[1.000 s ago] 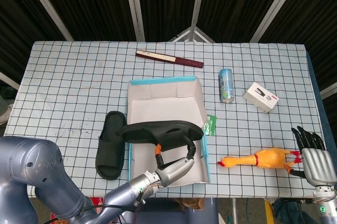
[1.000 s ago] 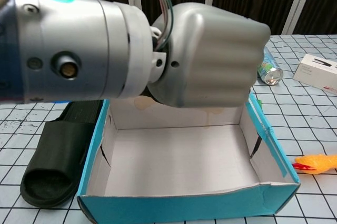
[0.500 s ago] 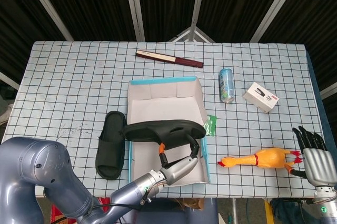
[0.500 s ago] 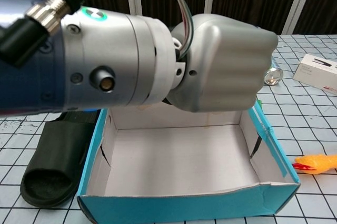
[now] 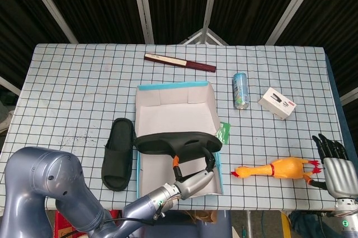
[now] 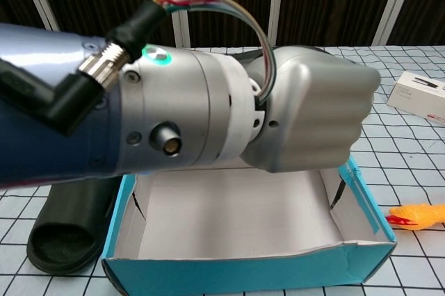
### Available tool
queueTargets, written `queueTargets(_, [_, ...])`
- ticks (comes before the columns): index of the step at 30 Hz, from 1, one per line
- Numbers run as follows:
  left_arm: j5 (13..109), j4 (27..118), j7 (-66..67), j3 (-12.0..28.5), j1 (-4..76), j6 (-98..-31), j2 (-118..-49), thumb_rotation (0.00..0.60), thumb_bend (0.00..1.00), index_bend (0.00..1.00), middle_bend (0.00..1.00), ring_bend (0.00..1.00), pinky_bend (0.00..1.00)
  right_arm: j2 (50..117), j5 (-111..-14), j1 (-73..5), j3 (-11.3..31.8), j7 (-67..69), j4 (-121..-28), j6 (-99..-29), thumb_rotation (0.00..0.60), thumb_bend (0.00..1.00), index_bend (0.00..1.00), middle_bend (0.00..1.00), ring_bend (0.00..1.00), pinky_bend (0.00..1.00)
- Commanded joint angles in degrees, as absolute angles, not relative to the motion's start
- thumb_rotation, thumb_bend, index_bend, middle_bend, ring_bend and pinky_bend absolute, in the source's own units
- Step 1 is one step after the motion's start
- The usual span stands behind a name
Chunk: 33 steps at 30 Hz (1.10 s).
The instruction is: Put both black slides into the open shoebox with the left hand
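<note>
Two black slides on view over a checked surface [image 5: 72, 87]. Open shoebox [image 5: 176, 137] near the front edge, white inside, blue rim, standing just right of one slide. Left hand [image 5: 193, 179] low at the front of the box, grasping the first slide [image 5: 178, 142] and holding it level across the box, above the white floor, toe end reaching the right wall. In the chest view, same hand [image 6: 316, 119] seen from behind as a closed grey fist over the box [image 6: 243, 268]. Second slide [image 5: 118, 153] flat on the surface, just beside the left wall of the box, pointing toward the robot; also visible in the chest view [image 6: 66, 226] at the left. Right hand [image 5: 334, 165] at the far right edge, holding nothing, dark fingers stretched and apart. Smaller things: yellow rubber chicken [image 5: 274, 169] right of the box, dark red fan [image 5: 180, 62] behind it, drink can [image 5: 240, 90], small white box [image 5: 277, 103].
</note>
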<state>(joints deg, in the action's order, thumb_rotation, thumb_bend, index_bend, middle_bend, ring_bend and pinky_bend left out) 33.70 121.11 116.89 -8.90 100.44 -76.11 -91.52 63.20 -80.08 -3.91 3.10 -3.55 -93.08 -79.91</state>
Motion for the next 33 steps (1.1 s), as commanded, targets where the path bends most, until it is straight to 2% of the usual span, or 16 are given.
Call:
queueTargets(1, [33.42, 120.56, 116.91, -8.68, 100.61, -75.94, -92.01, 0.6, 0.54, 0.28, 0.55, 0.33, 0.39, 63.13, -80.1, -3.85, 3.11, -3.43, -93.1, -79.99, 0.6, 0.16, 0.0, 0.05, 0.09, 0.07])
queueTargets(33, [33.0, 111.92, 112.87, -9.24, 99.26, -72.45, -96.77, 0.6, 0.54, 0.28, 0.55, 0.33, 0.39, 62.94, -80.12, -3.55, 3.28, -2.64, -92.9, -80.33, 0.6, 0.16, 0.0, 0.05, 0.09, 0.07])
